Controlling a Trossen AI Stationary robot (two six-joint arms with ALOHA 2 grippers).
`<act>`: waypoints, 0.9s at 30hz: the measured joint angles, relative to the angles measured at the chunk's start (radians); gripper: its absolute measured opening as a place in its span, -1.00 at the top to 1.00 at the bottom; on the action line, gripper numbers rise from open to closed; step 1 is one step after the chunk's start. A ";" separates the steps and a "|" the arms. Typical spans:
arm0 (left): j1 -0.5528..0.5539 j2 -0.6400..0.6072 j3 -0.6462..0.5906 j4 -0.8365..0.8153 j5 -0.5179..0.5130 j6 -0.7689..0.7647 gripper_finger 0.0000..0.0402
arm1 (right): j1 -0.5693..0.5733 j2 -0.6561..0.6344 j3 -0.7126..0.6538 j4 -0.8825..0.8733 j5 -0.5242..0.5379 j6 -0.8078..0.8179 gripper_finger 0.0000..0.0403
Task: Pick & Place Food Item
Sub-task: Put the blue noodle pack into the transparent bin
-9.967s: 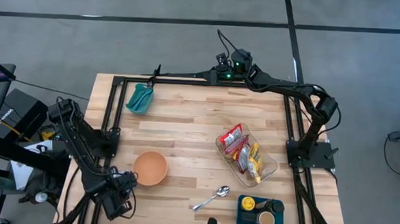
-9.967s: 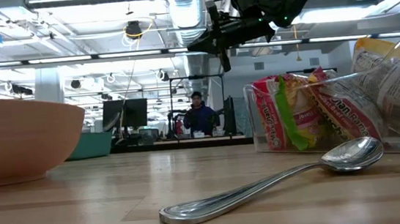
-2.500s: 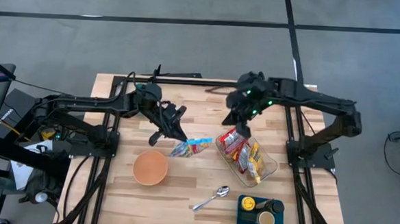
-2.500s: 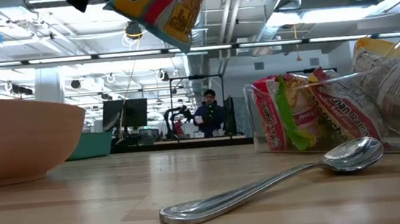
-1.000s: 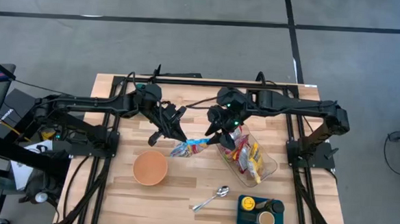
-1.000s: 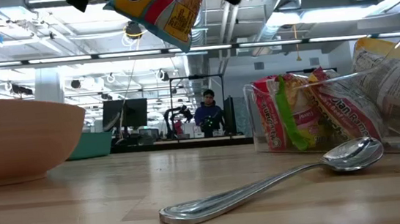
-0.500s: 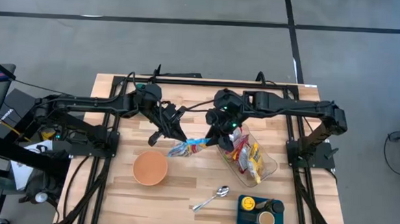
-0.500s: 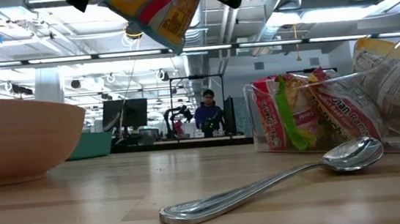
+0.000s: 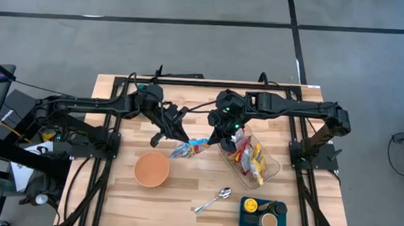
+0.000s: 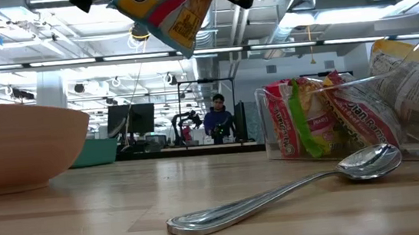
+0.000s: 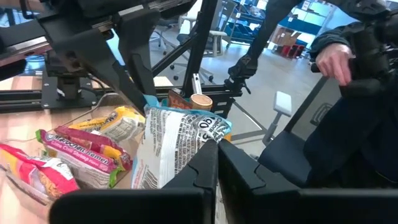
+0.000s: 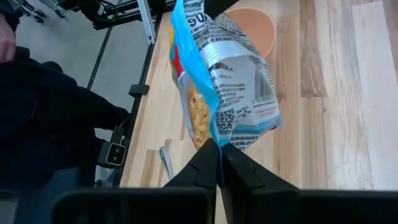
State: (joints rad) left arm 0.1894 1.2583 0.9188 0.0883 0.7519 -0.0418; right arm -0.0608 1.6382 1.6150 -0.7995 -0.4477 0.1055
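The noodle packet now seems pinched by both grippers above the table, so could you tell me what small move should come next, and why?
Probably pull the two grippers apart to tear the packet open. The left gripper and right gripper are each shut on an opposite edge of the noodle packet, which hangs in the air just beside the orange bowl, so the contents could then be tipped into it.

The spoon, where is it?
In the high view the spoon lies on the table's near edge, between the orange bowl and the blue tray.
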 joint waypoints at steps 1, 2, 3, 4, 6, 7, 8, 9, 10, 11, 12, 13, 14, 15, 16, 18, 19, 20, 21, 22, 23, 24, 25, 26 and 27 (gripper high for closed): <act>0.000 0.000 0.000 0.000 -0.008 0.001 0.98 | 0.000 0.000 0.000 0.000 0.000 0.000 0.97; 0.000 0.000 0.000 0.000 -0.013 0.006 0.97 | 0.000 0.000 0.000 -0.001 0.000 0.000 0.97; 0.000 0.000 0.000 0.000 -0.015 0.012 0.97 | 0.000 0.000 0.000 -0.001 0.000 0.000 0.97; 0.000 0.000 0.000 0.000 -0.015 0.015 0.96 | 0.000 0.000 0.000 -0.001 0.000 0.000 0.98; 0.000 0.000 0.000 0.000 -0.018 0.016 0.94 | 0.000 0.000 0.000 -0.001 0.000 0.000 0.99; 0.000 0.000 0.000 0.000 -0.018 0.015 0.92 | 0.000 0.000 0.000 -0.002 0.000 0.000 0.99; 0.000 0.000 0.000 0.000 -0.018 0.015 0.89 | 0.000 0.000 0.000 -0.003 0.000 0.000 0.99; 0.000 0.000 0.000 0.000 -0.018 0.015 0.87 | 0.000 0.000 0.000 -0.005 0.000 0.000 0.99; 0.000 0.000 0.000 0.000 -0.018 0.015 0.83 | 0.000 0.000 0.000 -0.008 0.000 0.000 0.99; 0.000 0.000 0.000 0.000 -0.018 0.015 0.80 | 0.000 -0.001 0.000 -0.013 0.000 0.000 0.99; 0.000 0.000 0.000 0.000 -0.018 0.015 0.76 | 0.000 -0.002 0.000 -0.019 0.000 0.000 1.00; 0.000 0.000 0.000 0.000 -0.018 0.015 0.72 | 0.000 -0.002 0.000 -0.022 0.000 0.000 1.00; 0.001 -0.001 0.000 0.000 -0.018 0.015 0.68 | 0.000 -0.003 0.000 -0.028 0.001 0.000 1.00; 0.003 -0.004 0.000 -0.001 -0.019 0.015 0.64 | 0.000 -0.003 0.000 -0.038 0.001 0.000 1.00; 0.005 -0.009 0.000 -0.001 -0.019 0.014 0.62 | 0.000 -0.003 0.000 -0.043 0.001 0.000 1.00; 0.009 -0.012 0.002 0.008 -0.019 0.015 0.58 | 0.000 -0.003 0.000 -0.043 0.002 0.000 1.00; 0.013 -0.017 0.001 0.001 -0.019 0.014 0.57 | 0.000 -0.003 0.000 -0.043 0.001 0.000 1.00; 0.019 -0.022 0.001 -0.002 -0.019 0.014 0.56 | 0.000 -0.003 0.000 -0.042 0.002 0.000 1.00; 0.023 -0.025 0.001 0.012 -0.018 0.014 0.55 | -0.001 -0.003 0.000 -0.044 0.002 0.000 1.00; 0.025 -0.026 0.002 0.018 -0.018 0.014 0.55 | -0.003 -0.003 0.000 -0.047 0.002 0.000 1.00; 0.029 -0.028 0.002 0.012 -0.019 0.014 0.55 | -0.005 -0.003 0.000 -0.051 0.002 0.000 1.00; 0.034 -0.030 0.001 0.006 -0.019 0.014 0.55 | -0.007 -0.003 0.000 -0.054 0.002 0.000 1.00; 0.038 -0.032 0.001 0.012 -0.019 0.014 0.55 | -0.007 -0.003 0.000 -0.057 0.003 0.000 1.00; 0.041 -0.033 0.001 0.021 -0.019 0.014 0.55 | -0.009 -0.003 0.000 -0.061 0.004 0.000 1.00; 0.045 -0.034 0.001 0.026 -0.019 0.014 0.55 | -0.012 -0.003 0.000 -0.062 0.004 0.000 1.00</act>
State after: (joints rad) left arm 0.2343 1.2243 0.9199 0.1144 0.7330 -0.0273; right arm -0.0730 1.6352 1.6146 -0.8619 -0.4438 0.1059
